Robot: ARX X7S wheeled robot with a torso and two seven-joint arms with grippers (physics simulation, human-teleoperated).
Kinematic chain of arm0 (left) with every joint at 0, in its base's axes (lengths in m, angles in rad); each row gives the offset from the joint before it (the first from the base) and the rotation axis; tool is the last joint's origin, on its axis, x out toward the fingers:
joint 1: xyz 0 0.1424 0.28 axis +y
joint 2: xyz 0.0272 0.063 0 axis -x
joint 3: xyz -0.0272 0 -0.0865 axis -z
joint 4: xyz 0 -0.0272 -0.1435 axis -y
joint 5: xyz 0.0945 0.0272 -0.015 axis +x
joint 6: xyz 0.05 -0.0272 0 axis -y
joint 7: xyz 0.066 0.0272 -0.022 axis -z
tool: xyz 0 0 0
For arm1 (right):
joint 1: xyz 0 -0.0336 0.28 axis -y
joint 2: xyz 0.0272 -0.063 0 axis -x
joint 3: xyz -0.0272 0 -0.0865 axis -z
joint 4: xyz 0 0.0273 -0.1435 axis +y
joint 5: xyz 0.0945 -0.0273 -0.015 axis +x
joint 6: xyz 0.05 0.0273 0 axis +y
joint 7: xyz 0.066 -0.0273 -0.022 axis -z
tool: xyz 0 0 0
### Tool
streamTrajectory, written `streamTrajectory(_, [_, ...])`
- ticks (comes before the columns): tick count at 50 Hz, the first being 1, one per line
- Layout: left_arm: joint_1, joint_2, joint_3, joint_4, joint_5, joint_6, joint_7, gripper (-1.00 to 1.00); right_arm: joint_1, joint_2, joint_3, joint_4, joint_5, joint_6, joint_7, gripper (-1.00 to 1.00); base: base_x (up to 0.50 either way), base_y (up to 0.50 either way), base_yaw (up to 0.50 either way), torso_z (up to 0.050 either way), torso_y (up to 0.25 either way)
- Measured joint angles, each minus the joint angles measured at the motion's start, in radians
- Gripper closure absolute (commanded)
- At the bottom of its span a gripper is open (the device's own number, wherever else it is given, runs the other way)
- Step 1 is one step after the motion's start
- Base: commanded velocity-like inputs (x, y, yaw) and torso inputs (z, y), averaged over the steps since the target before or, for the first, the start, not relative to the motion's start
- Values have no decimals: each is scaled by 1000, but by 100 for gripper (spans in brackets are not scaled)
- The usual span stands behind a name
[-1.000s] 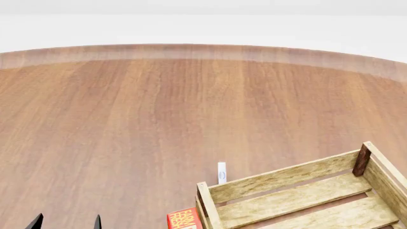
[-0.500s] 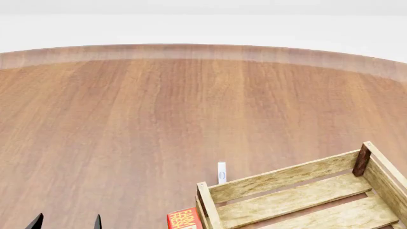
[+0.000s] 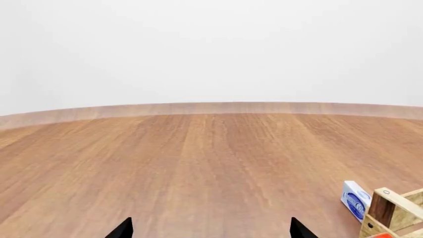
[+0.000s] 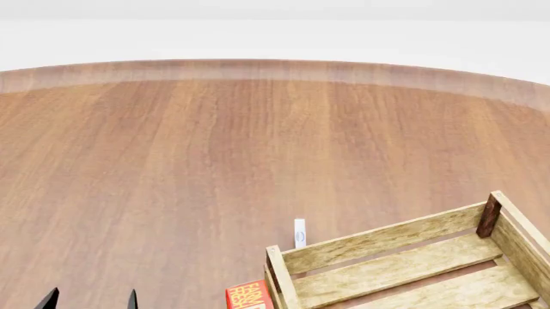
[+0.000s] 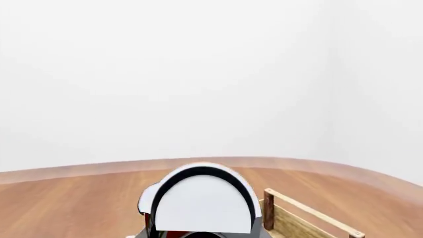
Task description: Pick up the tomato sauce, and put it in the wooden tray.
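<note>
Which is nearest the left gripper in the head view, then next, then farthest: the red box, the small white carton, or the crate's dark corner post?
1. Red box, just right of the left gripper.
2. White carton, standing behind the wooden tray.
3. Dark corner post, far right.

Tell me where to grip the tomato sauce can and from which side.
Take the tomato sauce across its round side wall, just under the pale top, closing on opposite curved sides. Come straight in along the right wrist camera's line, where it sits close and centred; the wooden tray flanks one side. Its tilt is unclear.
</note>
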Motion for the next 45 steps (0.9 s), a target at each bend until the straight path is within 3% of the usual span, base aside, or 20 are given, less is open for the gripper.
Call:
streamTrajectory(19, [-3,-3,5,-4,-4,3,-3,-100,211,-3,54,14,139,226,-11,100,0,0,0,0,1])
streamTrajectory(45, [-3,-7,11,-4,-8,7,-10,-100,542,-44,88,282,228,410,-44,100,0,0,0,0,0])
